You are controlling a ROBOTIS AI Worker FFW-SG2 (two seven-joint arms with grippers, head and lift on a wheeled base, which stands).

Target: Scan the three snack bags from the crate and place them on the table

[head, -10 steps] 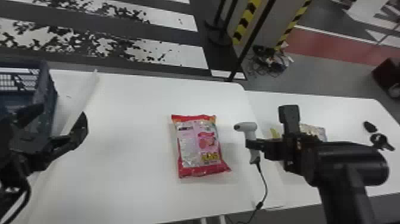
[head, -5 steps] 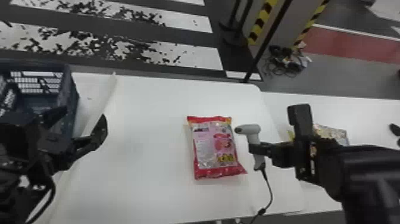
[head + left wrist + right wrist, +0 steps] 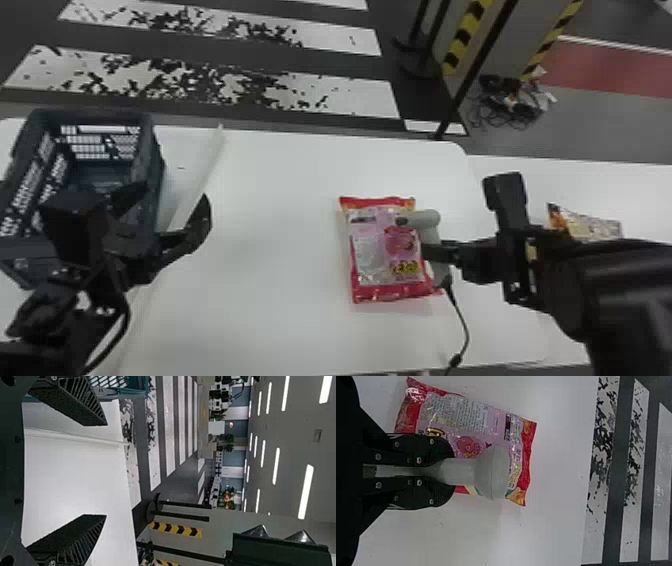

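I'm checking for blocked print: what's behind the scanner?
Behind the scanner, the red-and-pink snack bag lies on the table. Much of its printed side shows; the parts behind the scanner and right hand are covered, so their print can't be told.

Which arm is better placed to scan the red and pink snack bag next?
Probably the right: its gripper holds the scanner over that bag. The left gripper is open, near the crate, with no scanner.
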